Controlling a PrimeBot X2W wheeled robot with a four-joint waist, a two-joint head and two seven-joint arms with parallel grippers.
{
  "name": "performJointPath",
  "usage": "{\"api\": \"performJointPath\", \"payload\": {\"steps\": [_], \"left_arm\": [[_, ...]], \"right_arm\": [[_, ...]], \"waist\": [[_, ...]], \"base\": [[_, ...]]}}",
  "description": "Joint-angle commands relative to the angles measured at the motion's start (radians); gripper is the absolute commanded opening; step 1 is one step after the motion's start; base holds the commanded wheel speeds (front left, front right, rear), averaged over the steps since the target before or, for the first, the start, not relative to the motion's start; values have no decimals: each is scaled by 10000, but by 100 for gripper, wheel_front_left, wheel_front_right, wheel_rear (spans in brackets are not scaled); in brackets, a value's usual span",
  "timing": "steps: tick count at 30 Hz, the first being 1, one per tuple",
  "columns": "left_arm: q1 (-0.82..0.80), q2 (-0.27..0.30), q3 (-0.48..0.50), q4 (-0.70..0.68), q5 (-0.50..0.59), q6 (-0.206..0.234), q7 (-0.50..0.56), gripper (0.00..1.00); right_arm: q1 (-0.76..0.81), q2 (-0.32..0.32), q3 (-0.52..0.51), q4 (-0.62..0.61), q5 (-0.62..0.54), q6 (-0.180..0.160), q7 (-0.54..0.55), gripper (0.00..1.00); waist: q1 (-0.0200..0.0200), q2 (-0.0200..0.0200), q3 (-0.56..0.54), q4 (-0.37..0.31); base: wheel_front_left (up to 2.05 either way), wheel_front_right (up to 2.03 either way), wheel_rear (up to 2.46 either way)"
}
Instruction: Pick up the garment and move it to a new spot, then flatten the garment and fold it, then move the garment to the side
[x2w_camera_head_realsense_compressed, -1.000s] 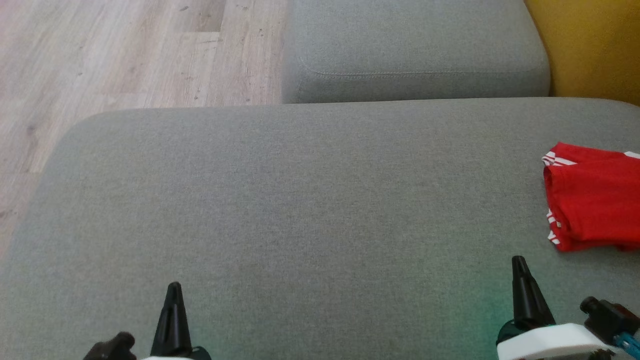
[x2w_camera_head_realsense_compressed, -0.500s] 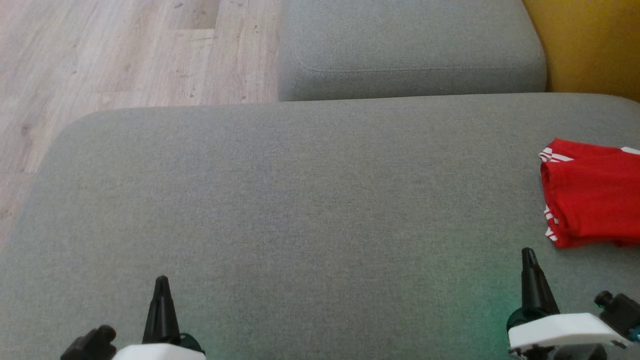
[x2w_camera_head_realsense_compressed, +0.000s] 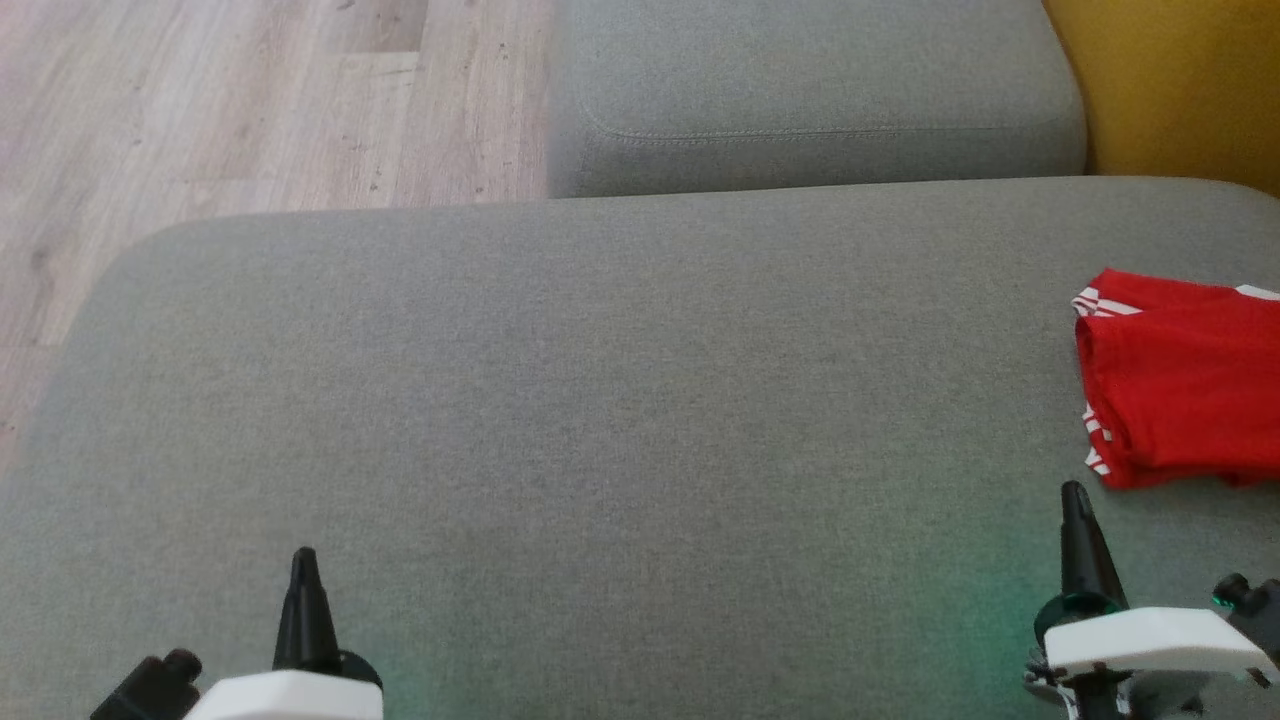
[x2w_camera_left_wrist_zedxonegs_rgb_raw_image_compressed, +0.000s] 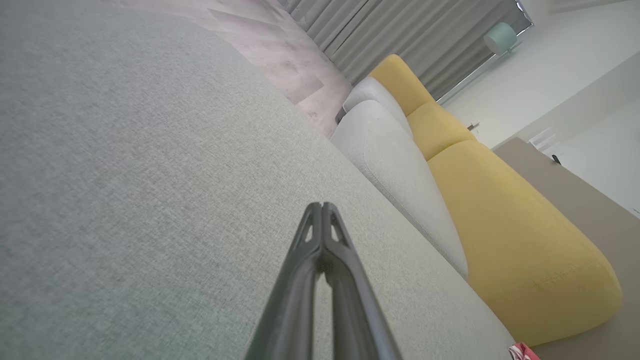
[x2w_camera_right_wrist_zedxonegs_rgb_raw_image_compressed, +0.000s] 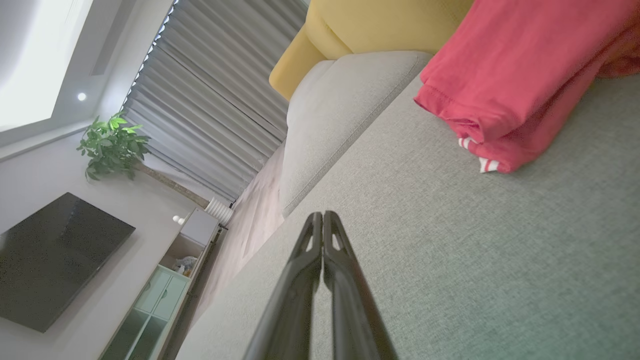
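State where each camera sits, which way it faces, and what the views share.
Head view: on the head, facing forward and down at the grey cushion; left gripper lower left, right gripper lower right.
Left wrist view: on the left wrist, facing along its shut fingers across the cushion toward the yellow sofa.
Right wrist view: on the right wrist, facing along its shut fingers toward the red garment.
Shared: all show the cushion; head and right wrist views show the garment.

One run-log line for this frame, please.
red garment: folded, right side of grey cushion | left gripper: shut, empty | right gripper: shut, empty, clear of garment
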Motion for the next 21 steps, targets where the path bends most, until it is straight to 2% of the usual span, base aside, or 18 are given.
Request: {"api": "performJointPath", "payload": {"steps": [1,21], "left_arm": [[-617,137,279,-261,-282,-87,42,0],[-1101,145,750,-49,-2747,-352,617,0]], "right_arm": [[-529,-204,48,-277,306,-4,65,0],[-985,-223,-233,-156,2751,-5,634,0]], "waist": [[-1,0,7,-9],[-1,0,120,-157]], "base": [[0,0,0],[0,0,0]]}}
